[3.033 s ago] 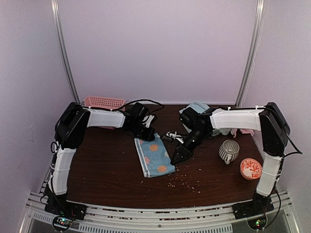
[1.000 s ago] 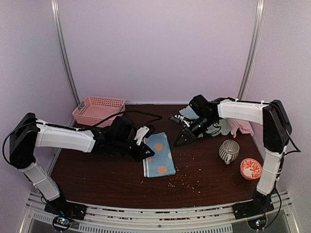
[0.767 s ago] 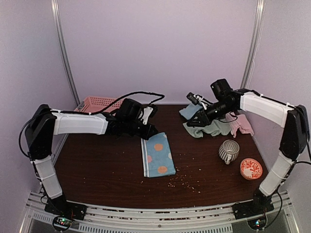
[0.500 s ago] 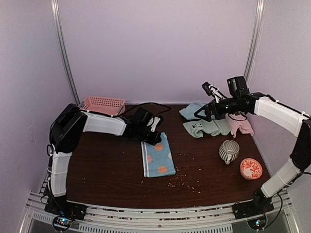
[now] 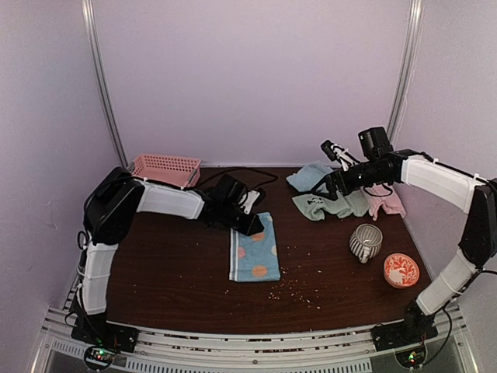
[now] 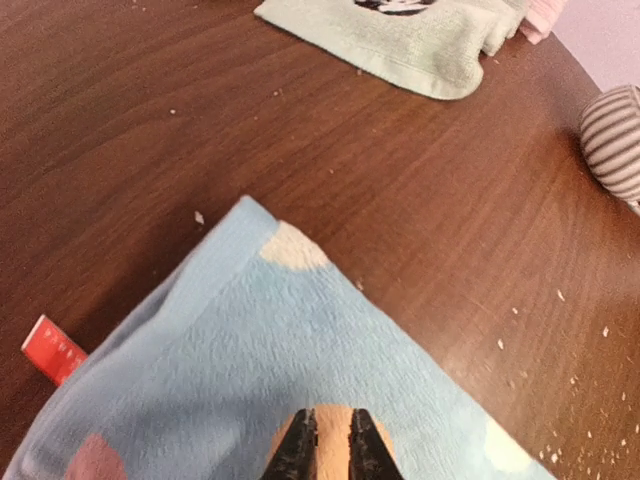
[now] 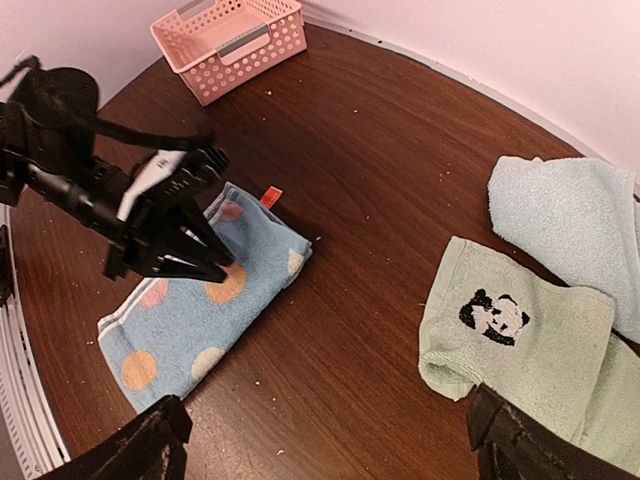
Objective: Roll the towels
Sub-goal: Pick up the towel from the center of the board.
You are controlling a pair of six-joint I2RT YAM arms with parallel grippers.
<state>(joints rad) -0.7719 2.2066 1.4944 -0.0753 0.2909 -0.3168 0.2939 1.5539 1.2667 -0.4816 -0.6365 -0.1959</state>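
Honestly, you are looking at a job that seems barely begun: none of the towels is showing a roll. The spotted blue towel [image 5: 254,249] is lying flat in the middle of the table [image 5: 171,272], while the green towel [image 5: 322,203], plain blue towel [image 5: 307,177] and pink towel [image 5: 386,203] are sitting bunched together at the far right. The spotted one's long axis is running near to far, its short far edge, with the red tag [image 7: 271,195] beside it, pointing away from you. Your left gripper [image 6: 325,445] is pressing on an orange spot [image 6: 330,415] near that far end, jaws nearly together; whether cloth is pinched, I cannot tell. Your right gripper [image 7: 335,440] is hanging wide open over the green towel, holding nothing.
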